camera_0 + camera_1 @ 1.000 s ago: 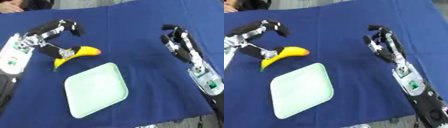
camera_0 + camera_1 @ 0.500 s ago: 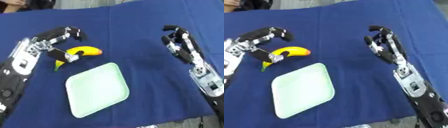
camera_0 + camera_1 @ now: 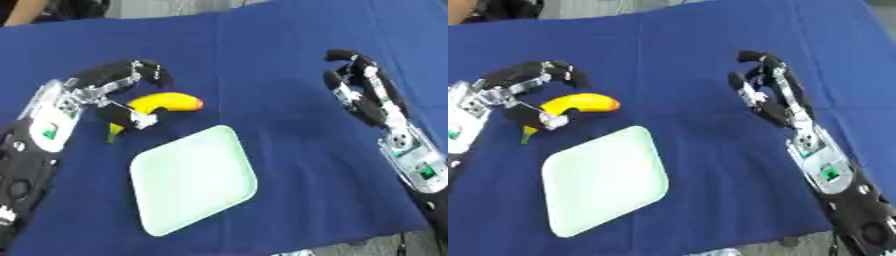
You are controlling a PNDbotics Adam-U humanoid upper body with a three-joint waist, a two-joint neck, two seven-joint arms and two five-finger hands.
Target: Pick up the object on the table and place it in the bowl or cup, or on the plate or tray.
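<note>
Yellow curved banana (image 3: pixel 160 102) lies on the blue cloth (image 3: pixel 262 65), just far-left of the pale green square tray (image 3: pixel 194 180), which holds nothing. Our left hand (image 3: pixel 105 92) brackets it, fingers curled over, thumb beneath, not closed. We judge the banana may roll away. Right hand (image 3: pixel 359 90) idle, fingers relaxed.

Left hand (image 3: pixel 92 97) arches with fingers curled; right hand (image 3: pixel 359 87) rests relaxed, fingers up.

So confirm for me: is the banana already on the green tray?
No, the banana lies on the blue cloth beside the tray, with the left hand around it.
</note>
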